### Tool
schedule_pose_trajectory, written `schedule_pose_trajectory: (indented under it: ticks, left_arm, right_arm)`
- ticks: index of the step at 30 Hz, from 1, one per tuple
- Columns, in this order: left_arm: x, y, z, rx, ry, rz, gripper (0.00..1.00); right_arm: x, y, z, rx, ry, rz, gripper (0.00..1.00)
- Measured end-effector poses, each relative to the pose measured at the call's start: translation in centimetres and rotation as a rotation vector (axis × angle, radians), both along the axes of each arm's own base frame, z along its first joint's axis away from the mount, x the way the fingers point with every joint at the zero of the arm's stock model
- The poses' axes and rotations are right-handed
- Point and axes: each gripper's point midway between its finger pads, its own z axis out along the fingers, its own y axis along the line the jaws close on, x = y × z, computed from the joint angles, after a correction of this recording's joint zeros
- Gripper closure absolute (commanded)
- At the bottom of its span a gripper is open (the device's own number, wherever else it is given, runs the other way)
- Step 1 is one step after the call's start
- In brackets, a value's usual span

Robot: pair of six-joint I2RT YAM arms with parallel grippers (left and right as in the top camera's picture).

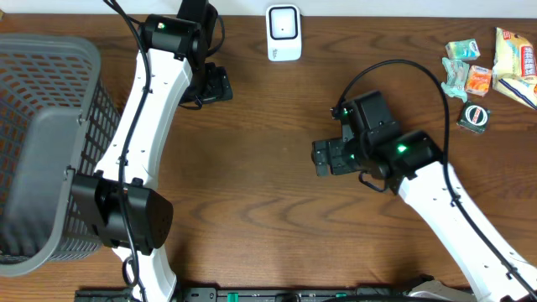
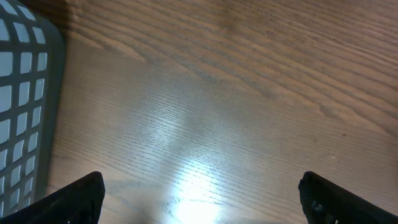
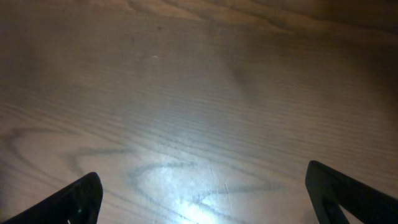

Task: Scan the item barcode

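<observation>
A white barcode scanner (image 1: 284, 33) stands at the table's far edge, middle. The items lie at the far right: a yellow snack bag (image 1: 516, 54), teal packets (image 1: 459, 63), an orange packet (image 1: 479, 80) and a small round black item (image 1: 476, 116). My left gripper (image 1: 220, 84) hovers left of the scanner, open and empty; its wrist view shows only bare wood between the jaws (image 2: 200, 183). My right gripper (image 1: 323, 157) is at mid-table, well left of the items, open and empty over bare wood (image 3: 203, 177).
A large grey mesh basket (image 1: 42, 143) fills the left side of the table, and its wall (image 2: 25, 93) shows at the left of the left wrist view. Black cables loop from both arms. The wooden table (image 1: 268, 218) stretches between the arms.
</observation>
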Motion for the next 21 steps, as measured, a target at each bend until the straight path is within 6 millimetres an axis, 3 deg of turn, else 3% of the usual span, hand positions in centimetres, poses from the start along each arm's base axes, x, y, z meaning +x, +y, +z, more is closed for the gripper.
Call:
schedule_pose_trajectory:
  ticks: [11,17,21]
  left_arm:
    - [0.0,0.0,0.0,0.0,0.001,0.0,0.02]
    - [0.0,0.0,0.0,0.0,0.001,0.0,0.02]
    - [0.0,0.0,0.0,0.0,0.001,0.0,0.02]
  right_arm:
    - [2.0,0.9,-4.4,0.04,-0.185,0.064,0.01]
    - [1.6,0.3,-3.8,0.079,-0.358,0.093,0.01]
    - [0.8,-1.8,-3.6,0.09,-0.437,0.058,0.01]
